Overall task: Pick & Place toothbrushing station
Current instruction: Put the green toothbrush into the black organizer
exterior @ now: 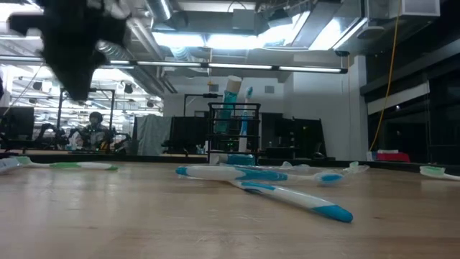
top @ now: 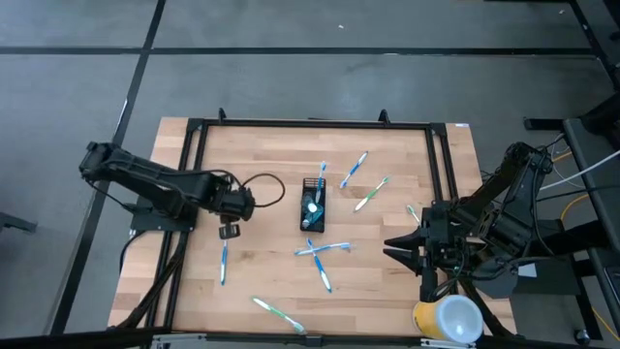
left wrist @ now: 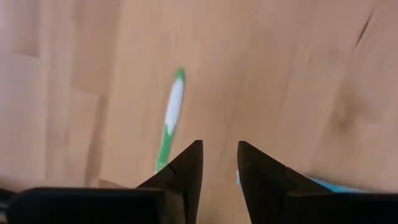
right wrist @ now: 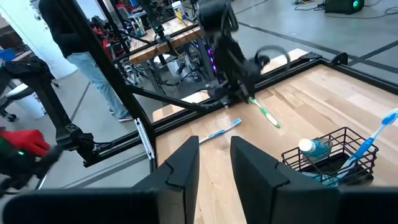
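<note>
The black mesh holder stands mid-table with a blue tube and a blue-white toothbrush leaning in it. Other toothbrushes lie loose on the wood around it. My left gripper points down at the table left of the holder, open, with nothing between its fingers. A green-white toothbrush lies flat just beyond its fingertips, and a blue-white toothbrush lies nearer the front edge. My right gripper hangs open and empty above the table's right side.
Two toothbrushes lie crossed in front of the holder, others behind it and one near the front edge. A yellow-and-white cup lies at the front right corner. A black frame rims the table. People stand beyond.
</note>
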{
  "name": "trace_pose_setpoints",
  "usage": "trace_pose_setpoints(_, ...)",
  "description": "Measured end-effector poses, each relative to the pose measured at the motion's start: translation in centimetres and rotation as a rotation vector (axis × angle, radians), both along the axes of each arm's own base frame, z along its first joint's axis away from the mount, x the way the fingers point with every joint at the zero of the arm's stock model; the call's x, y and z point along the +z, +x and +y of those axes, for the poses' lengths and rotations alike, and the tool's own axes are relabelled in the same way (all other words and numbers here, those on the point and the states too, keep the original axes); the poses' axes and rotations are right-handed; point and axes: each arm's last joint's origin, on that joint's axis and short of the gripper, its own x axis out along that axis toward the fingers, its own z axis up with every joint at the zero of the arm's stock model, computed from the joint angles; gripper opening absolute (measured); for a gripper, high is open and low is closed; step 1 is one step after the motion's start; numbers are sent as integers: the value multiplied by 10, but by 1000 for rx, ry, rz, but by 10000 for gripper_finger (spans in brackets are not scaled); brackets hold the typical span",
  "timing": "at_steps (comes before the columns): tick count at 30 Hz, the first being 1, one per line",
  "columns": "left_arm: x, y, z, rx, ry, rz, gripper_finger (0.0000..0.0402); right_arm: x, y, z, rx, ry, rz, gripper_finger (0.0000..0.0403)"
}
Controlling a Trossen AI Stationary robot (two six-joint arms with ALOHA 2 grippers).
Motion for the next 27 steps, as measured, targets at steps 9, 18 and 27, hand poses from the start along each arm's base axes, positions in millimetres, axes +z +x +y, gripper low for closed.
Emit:
trace_pose_setpoints(9, -48, -11, 25, 55, 37, 68, 82, -1, 1, 1, -17, -4, -5, 96)
trace_pose_setpoints(18, -51, -2, 51, 119, -123, -10, 111, -1, 1, 1, -24, -5, -8, 96)
trace_pose_setpoints(27, -77, 10, 62, -4, -177, 110, 118, -1, 1, 0, -31, -6, -11, 96)
